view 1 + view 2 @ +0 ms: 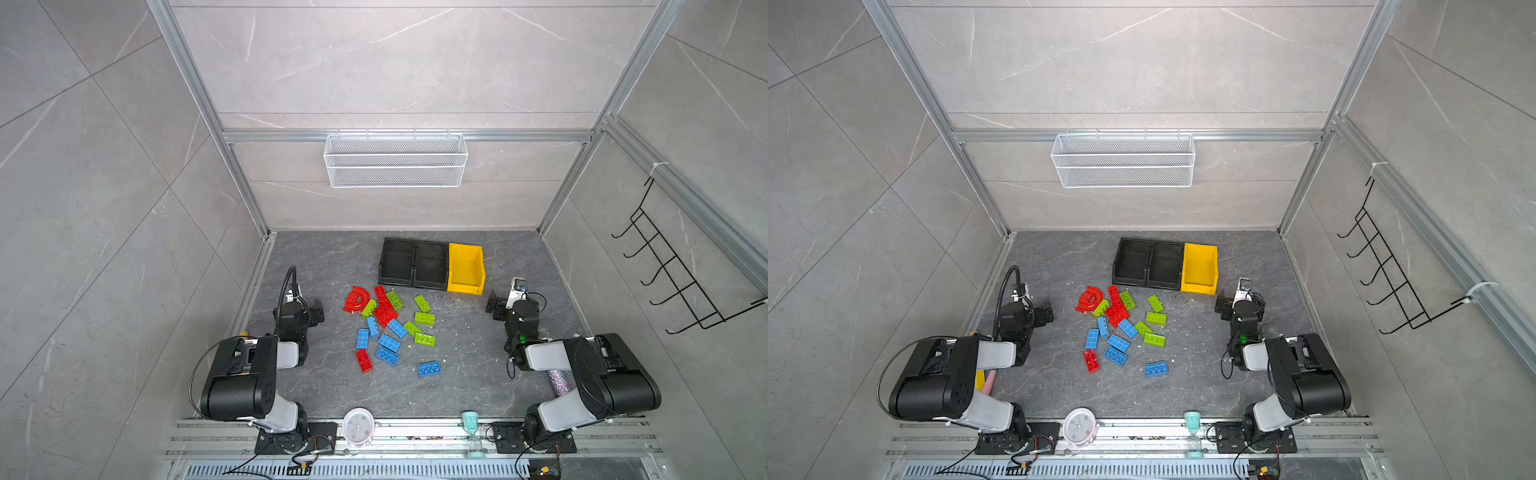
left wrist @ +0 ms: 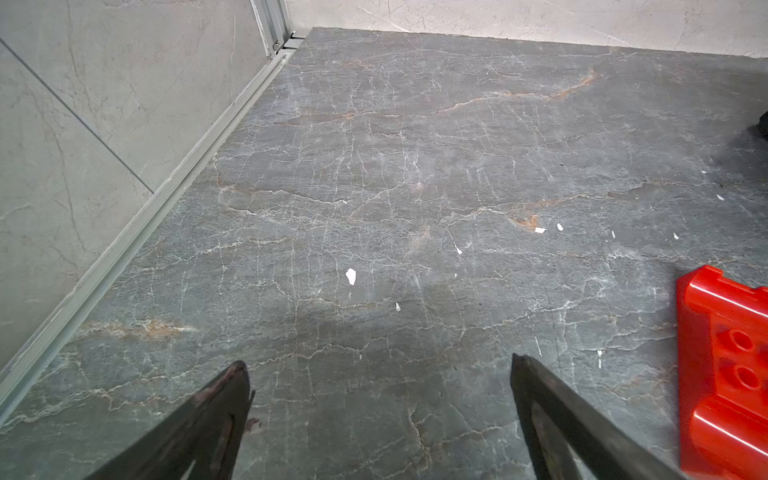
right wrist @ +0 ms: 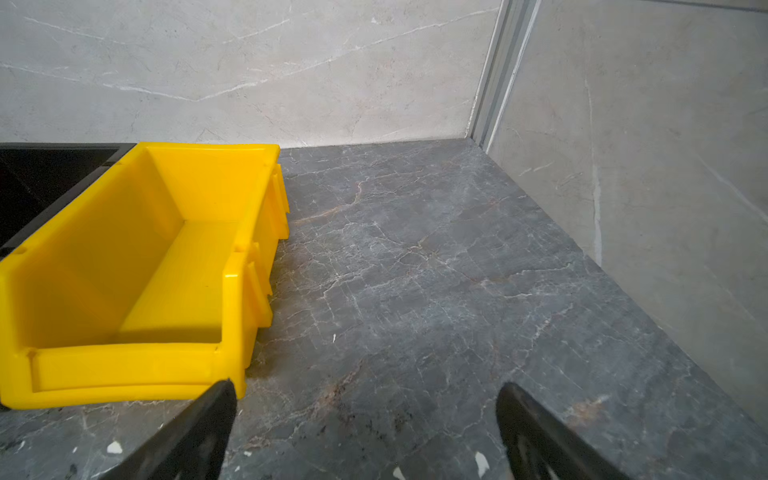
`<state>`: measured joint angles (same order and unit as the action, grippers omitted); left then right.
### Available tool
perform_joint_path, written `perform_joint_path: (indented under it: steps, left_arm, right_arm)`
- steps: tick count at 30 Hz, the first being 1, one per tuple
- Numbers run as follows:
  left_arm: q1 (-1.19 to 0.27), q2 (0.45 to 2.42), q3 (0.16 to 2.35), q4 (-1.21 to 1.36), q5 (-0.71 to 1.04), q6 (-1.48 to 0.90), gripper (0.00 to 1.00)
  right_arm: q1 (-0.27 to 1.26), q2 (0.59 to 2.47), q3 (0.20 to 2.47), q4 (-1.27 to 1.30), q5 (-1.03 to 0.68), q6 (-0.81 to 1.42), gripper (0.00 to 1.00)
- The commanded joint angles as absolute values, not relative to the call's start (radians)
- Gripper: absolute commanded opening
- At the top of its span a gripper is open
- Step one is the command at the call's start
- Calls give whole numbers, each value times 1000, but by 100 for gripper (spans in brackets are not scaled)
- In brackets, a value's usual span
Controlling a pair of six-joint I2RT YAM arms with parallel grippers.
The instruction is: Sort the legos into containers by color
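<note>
Red, blue and lime green legos lie loose mid-table in both top views: a red arch [image 1: 356,300], green bricks [image 1: 422,303], blue bricks [image 1: 429,368] and a flat red brick [image 1: 1091,360]. Behind them two black containers [image 1: 398,262] [image 1: 432,265] and a yellow container [image 1: 466,269] stand side by side with nothing inside. My left gripper [image 1: 319,311] [image 2: 379,360] hangs open over bare table, left of the red arch [image 2: 727,365]. My right gripper [image 1: 492,305] [image 3: 368,385] is open and holds nothing, at the front right corner of the yellow container [image 3: 104,249].
A white wire basket [image 1: 395,160] hangs on the back wall and a black hook rack [image 1: 673,266] on the right wall. A pink clock [image 1: 358,424] and a teal hourglass [image 1: 471,432] stand on the front rail. Walls close in three sides.
</note>
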<state>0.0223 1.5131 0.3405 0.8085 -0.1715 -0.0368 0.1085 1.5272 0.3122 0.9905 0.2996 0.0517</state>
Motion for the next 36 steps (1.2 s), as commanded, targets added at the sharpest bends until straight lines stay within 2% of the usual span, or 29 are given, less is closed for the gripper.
perform_joint_path:
  steps: [1,36]
  left_arm:
    - [27,1499,359,842,-157,-21,100]
    - [28,1499,360,843,-156,-21,100]
  right_arm:
    - [106,1529,325,980,297,62,100]
    - [104,1527,326,977,292,63,100]
